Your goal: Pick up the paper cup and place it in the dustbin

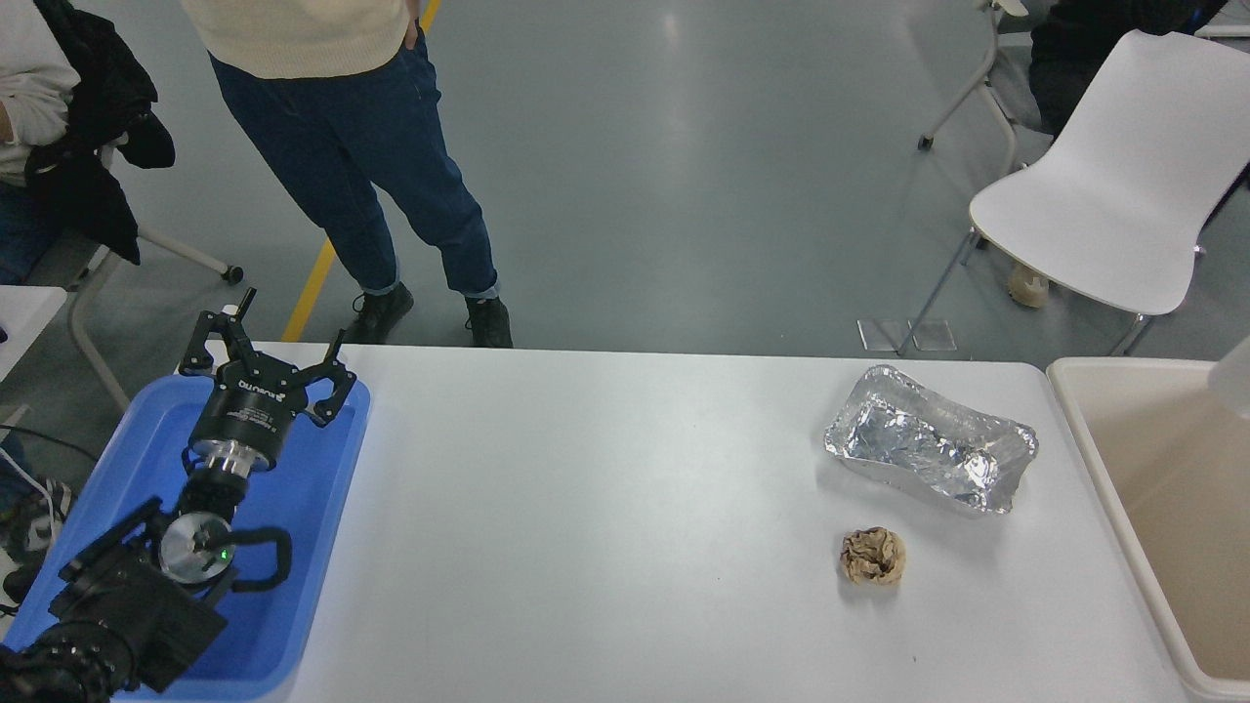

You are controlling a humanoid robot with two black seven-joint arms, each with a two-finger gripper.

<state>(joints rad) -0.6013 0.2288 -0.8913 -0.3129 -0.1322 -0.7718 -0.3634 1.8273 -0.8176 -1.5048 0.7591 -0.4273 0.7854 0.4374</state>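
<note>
Only a blurred white sliver of the paper cup (pixel 1234 379) shows at the picture's right edge, above the beige dustbin (pixel 1077 430) that stands past the table's right end. The rest of the cup is cut off by the edge. My right gripper and arm are out of view, so what holds the cup does not show. The dustbin's inside shows bare beige walls. My left gripper (pixel 264 342) is parked at the lower left, open and empty.
A crinkled silver foil tray (pixel 930 452) lies on the white table (pixel 605 508) near the dustbin. A crumpled brown paper ball (pixel 872 556) lies in front of it. A blue tray (pixel 303 508) sits under the left arm. A person (pixel 371 146) stands at the far side; a white chair (pixel 1113 195) stands far right.
</note>
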